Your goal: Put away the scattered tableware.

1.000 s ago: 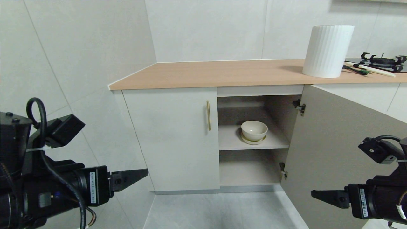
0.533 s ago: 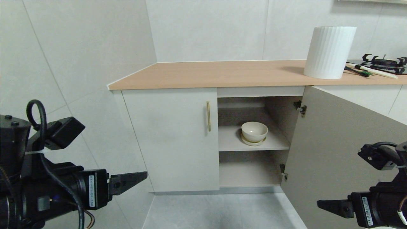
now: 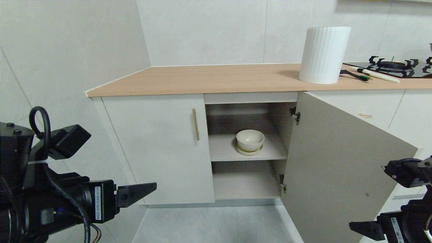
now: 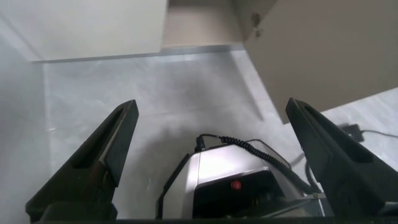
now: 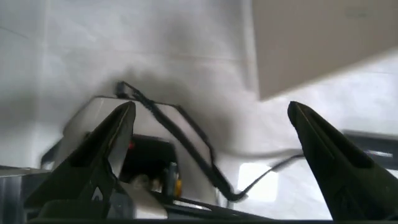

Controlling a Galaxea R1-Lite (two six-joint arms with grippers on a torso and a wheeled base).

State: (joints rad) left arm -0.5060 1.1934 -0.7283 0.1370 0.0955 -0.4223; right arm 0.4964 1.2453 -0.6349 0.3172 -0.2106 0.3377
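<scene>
A cream bowl (image 3: 250, 139) sits on a small plate (image 3: 249, 152) on the upper shelf of the floor cabinet, whose right door (image 3: 337, 162) stands wide open. Pale chopsticks (image 3: 375, 74) and a green-handled utensil (image 3: 357, 75) lie on the wooden counter (image 3: 209, 79) beside the stove. My left gripper (image 3: 148, 189) hangs low at the left, well in front of the cabinet, open and empty (image 4: 211, 109). Over the floor in front of the open door, my right gripper (image 3: 357, 226) sits low at the right, also open with nothing in it (image 5: 211, 107).
A tall white ribbed container (image 3: 324, 55) stands on the counter by the gas stove (image 3: 393, 64). The left cabinet door (image 3: 158, 148) is closed, with a brass handle (image 3: 195, 124). The lower shelf (image 3: 244, 184) holds nothing. Tiled walls enclose the left corner.
The whole head picture has shifted left, so the camera has moved right. The right gripper now sits lower in the picture. The bowl and plate have not moved.
</scene>
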